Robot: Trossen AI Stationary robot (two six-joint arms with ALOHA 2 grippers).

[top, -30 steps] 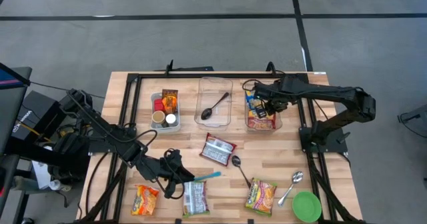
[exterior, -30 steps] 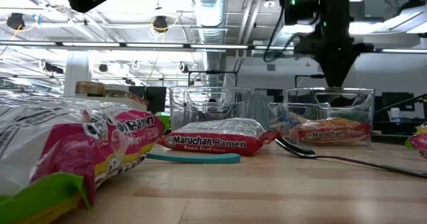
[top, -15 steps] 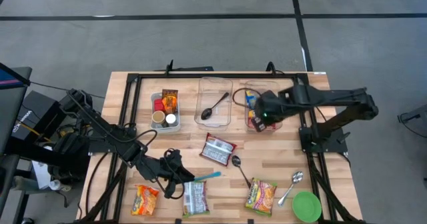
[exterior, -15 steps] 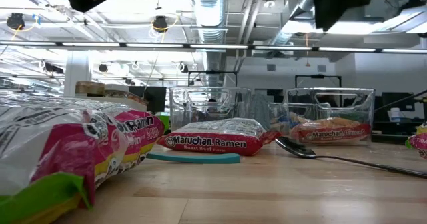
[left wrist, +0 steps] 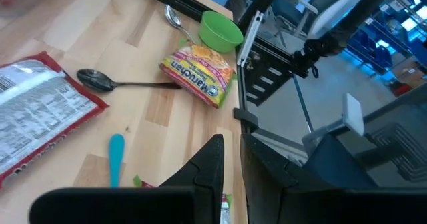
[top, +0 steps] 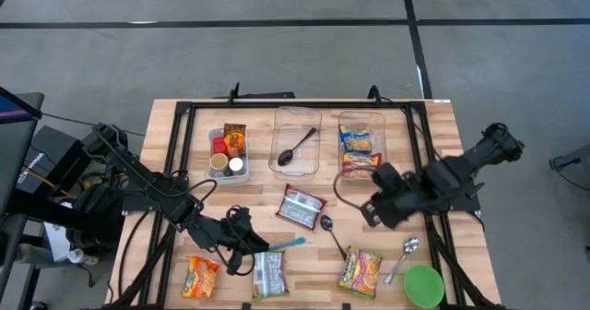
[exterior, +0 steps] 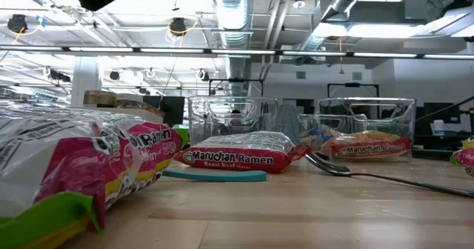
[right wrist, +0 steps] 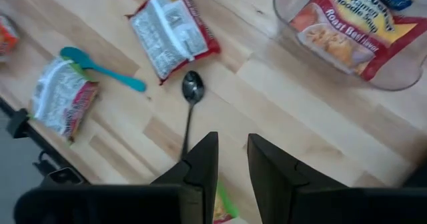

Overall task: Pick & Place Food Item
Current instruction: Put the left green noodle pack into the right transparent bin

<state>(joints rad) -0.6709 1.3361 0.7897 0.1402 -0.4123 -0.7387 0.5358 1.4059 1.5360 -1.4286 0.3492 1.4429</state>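
Four ramen packets lie flat on the table: a red one (top: 301,206) at the centre, a yellow-green one (top: 360,269), a silver-green one (top: 270,275) and an orange one (top: 200,277) by the near edge. More ramen packets (top: 360,160) lie in the right clear bin (top: 380,124). My right gripper (top: 369,212) hangs above bare table right of the red packet (right wrist: 172,31); its fingers are slightly apart, with nothing between them (right wrist: 233,151). My left gripper (top: 251,253) waits shut at the near left, above the silver-green packet.
A middle clear bin (top: 278,167) holds a black spoon; a left bin (top: 210,155) holds small cans. Metal spoons (top: 330,232) (top: 403,257), a blue spoon (top: 288,244) and a green bowl (top: 423,284) lie near the front. A black frame (top: 180,162) borders the workspace.
My right gripper has swung from above the right bin toward the table's near edge, rising out of the top of the low view and turning as it went. It carries nothing, and its finger gap looks the same. The packets in the bin stay put.
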